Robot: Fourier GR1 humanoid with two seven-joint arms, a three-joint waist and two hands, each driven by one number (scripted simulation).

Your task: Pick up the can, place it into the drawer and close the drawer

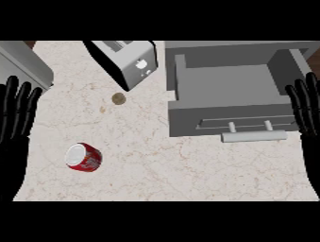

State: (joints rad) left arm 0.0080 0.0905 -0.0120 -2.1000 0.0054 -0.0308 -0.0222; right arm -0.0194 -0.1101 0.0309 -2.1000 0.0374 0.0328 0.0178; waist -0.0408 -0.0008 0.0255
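Two hands rest at the view's sides, fingers straight and holding nothing: the left hand (pixel 7 124) at nine o'clock, the right hand (pixel 317 113) at three o'clock. The can (pixel 83 157) stands upright on the counter (pixel 155 170) at about eight o'clock, red with white markings I cannot read, silver top showing. Bare marble lies all round it. The drawer (pixel 232 90) stands open at two o'clock, handle (pixel 254 136) toward the lower edge. A toaster (pixel 124 60) sits at twelve o'clock, a small brown disc (pixel 118 99) just below it.
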